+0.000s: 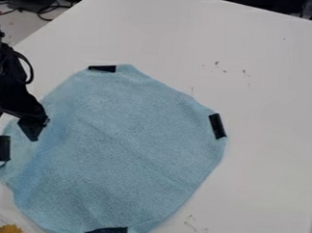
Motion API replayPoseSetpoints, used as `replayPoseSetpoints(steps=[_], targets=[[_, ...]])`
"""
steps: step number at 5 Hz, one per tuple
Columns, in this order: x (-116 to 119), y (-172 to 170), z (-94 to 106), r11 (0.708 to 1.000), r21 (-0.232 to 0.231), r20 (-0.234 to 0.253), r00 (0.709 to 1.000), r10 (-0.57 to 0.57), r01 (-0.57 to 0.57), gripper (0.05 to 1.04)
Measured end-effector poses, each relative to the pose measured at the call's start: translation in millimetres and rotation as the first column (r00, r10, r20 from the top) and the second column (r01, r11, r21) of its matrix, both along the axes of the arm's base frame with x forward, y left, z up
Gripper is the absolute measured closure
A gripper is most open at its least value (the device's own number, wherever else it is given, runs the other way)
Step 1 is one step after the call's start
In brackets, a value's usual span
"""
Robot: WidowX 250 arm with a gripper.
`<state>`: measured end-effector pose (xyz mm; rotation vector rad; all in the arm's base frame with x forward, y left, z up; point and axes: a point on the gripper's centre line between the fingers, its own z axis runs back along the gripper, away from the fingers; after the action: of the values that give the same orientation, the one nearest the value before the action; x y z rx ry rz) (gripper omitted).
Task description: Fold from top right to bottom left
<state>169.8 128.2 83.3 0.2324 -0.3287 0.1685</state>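
Cloth (125,141) lies spread on the tabletop (269,93), centre to lower left of frame; black patches (217,126) at four spots along its edge, no layer visibly folded over; I'd judge fold not started, whole top-right-to-bottom-left move remaining; gripper (33,133) at cloth's left side, can't tell if clenched or released.

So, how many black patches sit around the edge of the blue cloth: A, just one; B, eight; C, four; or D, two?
C, since the blue cloth has one black patch at the top of the picture, one at right, one at bottom and one at left.
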Motion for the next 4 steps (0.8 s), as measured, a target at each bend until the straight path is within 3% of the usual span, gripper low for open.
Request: replayPoseSetpoints(steps=[2,4], targets=[[10,-18,-1.8,1.000,0.009,-0.015,1.000,-0.017,0.017,0.083],[37,-61,17.3,0.998,-0.039,-0.064,0.997,-0.053,0.051,0.083]])
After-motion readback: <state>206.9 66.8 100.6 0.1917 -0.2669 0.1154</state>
